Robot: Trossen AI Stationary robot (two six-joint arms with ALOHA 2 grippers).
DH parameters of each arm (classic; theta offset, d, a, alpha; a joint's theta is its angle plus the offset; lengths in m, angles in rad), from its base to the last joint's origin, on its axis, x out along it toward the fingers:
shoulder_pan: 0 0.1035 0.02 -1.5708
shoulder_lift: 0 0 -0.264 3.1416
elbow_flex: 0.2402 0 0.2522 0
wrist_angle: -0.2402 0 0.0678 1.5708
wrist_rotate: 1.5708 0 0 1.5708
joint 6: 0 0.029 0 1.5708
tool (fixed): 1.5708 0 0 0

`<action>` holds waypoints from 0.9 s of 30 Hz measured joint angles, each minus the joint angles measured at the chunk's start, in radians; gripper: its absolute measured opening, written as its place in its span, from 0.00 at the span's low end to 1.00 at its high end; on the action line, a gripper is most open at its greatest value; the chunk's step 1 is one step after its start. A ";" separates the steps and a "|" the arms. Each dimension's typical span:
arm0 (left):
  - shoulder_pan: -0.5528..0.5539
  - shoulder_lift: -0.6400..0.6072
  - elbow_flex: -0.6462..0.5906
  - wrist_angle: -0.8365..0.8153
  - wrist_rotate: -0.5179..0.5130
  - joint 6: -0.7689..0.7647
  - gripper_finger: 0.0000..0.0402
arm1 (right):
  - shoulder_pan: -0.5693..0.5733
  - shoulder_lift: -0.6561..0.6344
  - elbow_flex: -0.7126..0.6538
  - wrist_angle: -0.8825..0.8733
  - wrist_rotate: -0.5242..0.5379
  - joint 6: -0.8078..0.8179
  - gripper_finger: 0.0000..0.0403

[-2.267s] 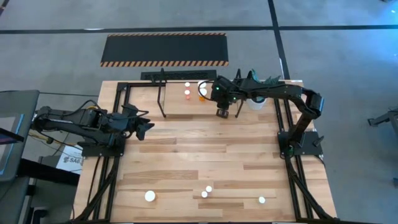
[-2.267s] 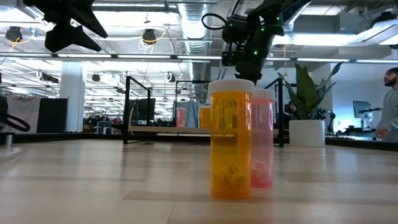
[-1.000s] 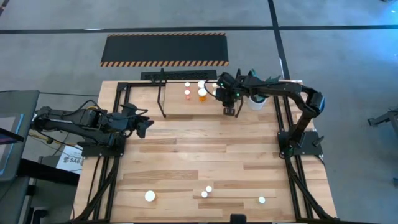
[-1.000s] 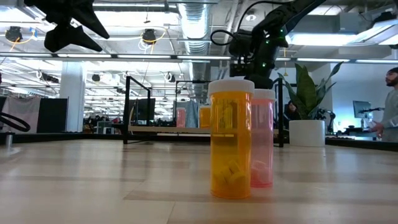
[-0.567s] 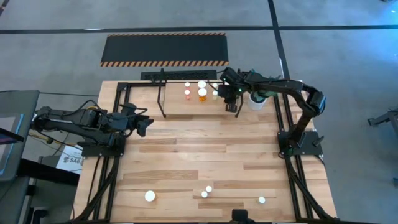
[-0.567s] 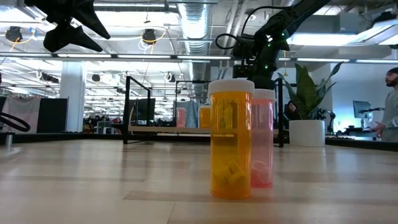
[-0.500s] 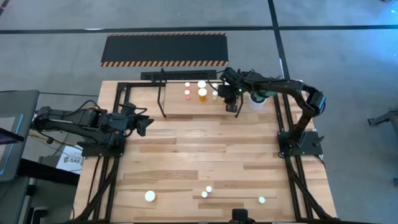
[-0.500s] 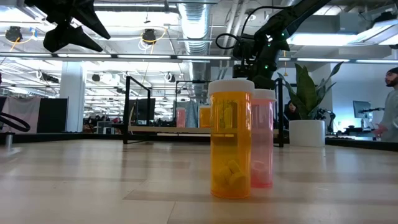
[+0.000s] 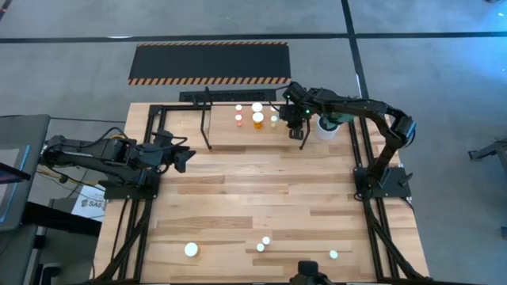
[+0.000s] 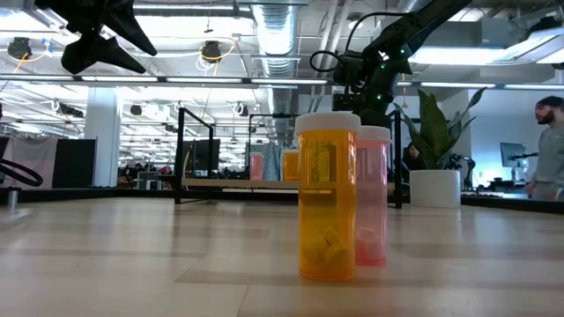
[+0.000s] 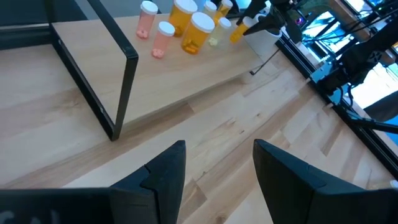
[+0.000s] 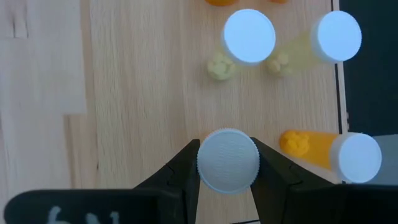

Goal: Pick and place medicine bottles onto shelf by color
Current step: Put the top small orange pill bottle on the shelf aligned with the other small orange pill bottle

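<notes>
Fingers of my right end effector (image 12: 227,163) pinched a medicine bottle (image 12: 228,160) by its cap, over the shelf (image 9: 226,131), so it could join the same-colored ones. My left end effector (image 11: 212,162) waited spread above the surface (image 9: 253,198).

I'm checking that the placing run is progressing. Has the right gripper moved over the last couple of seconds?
Yes. In the high view the right gripper, shut on a bottle, has shifted along the shelf toward the white plant pot at its end.
</notes>
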 joint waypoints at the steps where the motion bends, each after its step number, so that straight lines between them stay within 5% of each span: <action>1: 0.000 0.000 0.000 0.000 0.000 0.000 0.43 | 0.000 0.000 0.000 0.000 0.000 -0.003 0.33; 27: 0.000 0.000 0.000 0.000 0.001 0.003 0.43 | 0.002 0.000 -0.001 -0.001 -0.016 -0.063 0.33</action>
